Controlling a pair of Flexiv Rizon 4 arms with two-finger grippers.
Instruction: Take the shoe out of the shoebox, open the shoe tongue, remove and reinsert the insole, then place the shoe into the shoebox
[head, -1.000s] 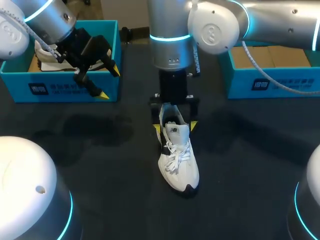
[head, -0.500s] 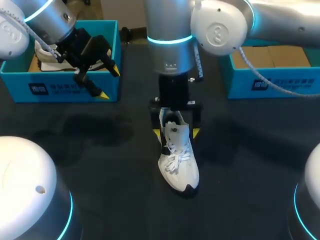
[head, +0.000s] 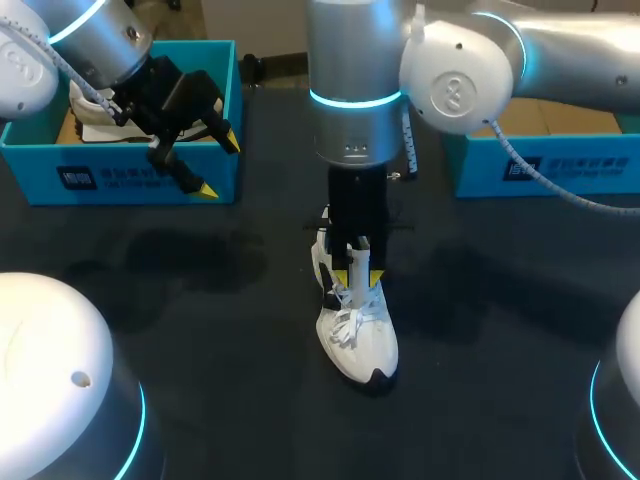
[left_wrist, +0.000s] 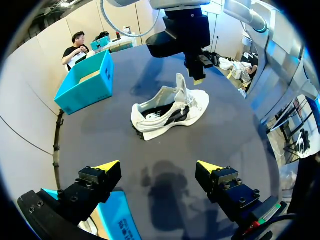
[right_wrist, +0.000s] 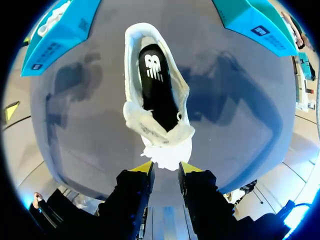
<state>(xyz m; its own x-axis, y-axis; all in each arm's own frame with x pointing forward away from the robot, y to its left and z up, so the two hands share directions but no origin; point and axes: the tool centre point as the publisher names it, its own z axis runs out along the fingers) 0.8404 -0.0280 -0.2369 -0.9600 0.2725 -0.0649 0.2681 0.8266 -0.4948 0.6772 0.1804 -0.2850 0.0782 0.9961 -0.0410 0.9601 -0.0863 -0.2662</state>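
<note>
The right hand (head: 358, 276) is down on the shoe (head: 362, 340) in the middle of the bench (head: 200, 300). Its two yellow tips are drawn close together with the tongue (right_wrist: 167, 152) pinched between them, so that's a grip, right on the tongue's top edge. The shoe stands on its sole, toe to the near side and heel to the far side. It is out of both boxes and well apart from each.

From the right wrist view, the mouth of the shoe gapes wide ahead of the fingers, and the black insole (right_wrist: 156, 90) lies flat inside in plain sight. So my read is this: shoe out, tick. Opening the tongue is the step in hand. The insole is not yet lifted.

Over at far left, the left hand (head: 218, 166) hangs with its fingers spread wide and nothing between them. It is just in front of the left shoebox (head: 140, 182), which holds something white. The right shoebox (head: 560, 165) sits at far right, showing a brown floor.

What next? I'd say the tongue needs drawing up and toward the toe, enough to hold the mouth wide. Then the free left hand has to come across to the heel end, get a tip under the insole's rear edge and peel it out. The risk is the light shoe lifting or tipping with the tongue, since nothing pins it down.
</note>
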